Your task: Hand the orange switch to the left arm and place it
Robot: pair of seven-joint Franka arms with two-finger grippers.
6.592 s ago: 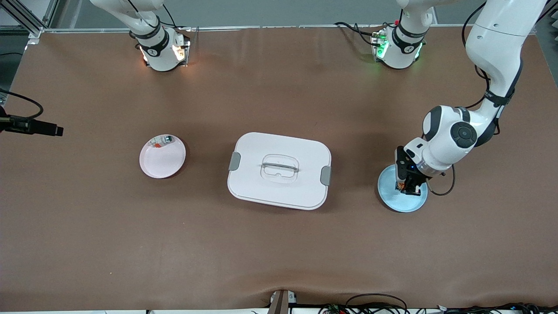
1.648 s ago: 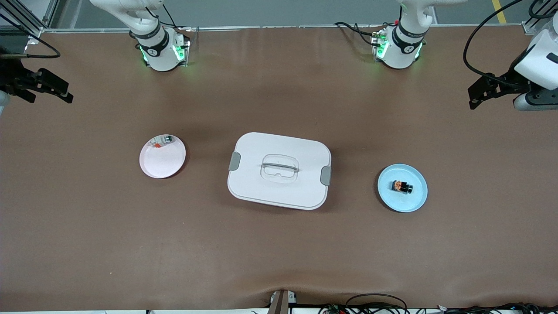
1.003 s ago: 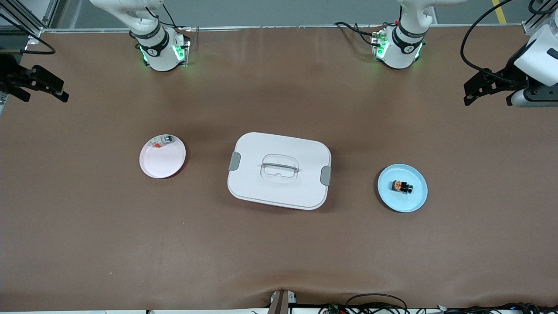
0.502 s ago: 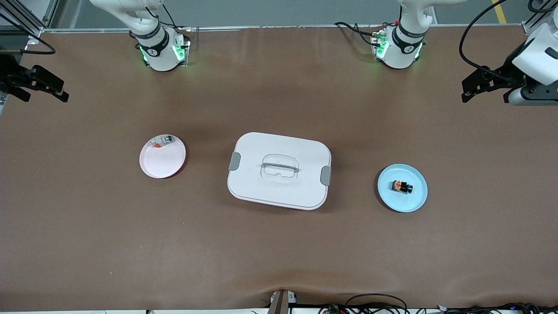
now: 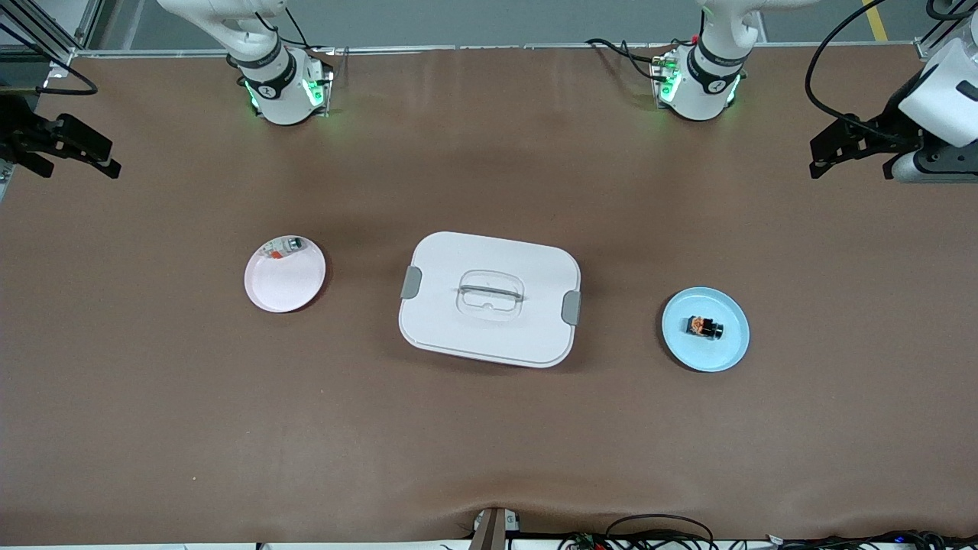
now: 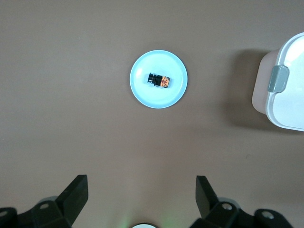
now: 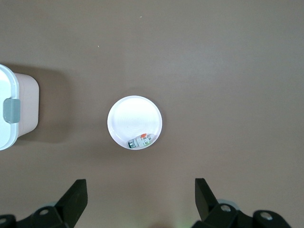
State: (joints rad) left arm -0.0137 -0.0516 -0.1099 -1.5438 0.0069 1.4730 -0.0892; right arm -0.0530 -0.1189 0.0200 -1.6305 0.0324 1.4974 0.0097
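Orange switch [image 5: 704, 328] lying on blue plate [image 5: 730, 355], frame right. Left gripper [image 5: 827, 149] upper right, right gripper [image 5: 72, 149] upper left, both hanging spread, empty.

box [image 5: 489, 299]: table centre, lid on
orange switch [image 5: 704, 327]: on blue plate [image 5: 730, 351], toward left arm's end from box (released)

Cut off by frame edges: box [image 6: 284, 90] in both wrist views; left gripper [image 5: 848, 149] and right gripper [image 5: 65, 145] bodies in front view.
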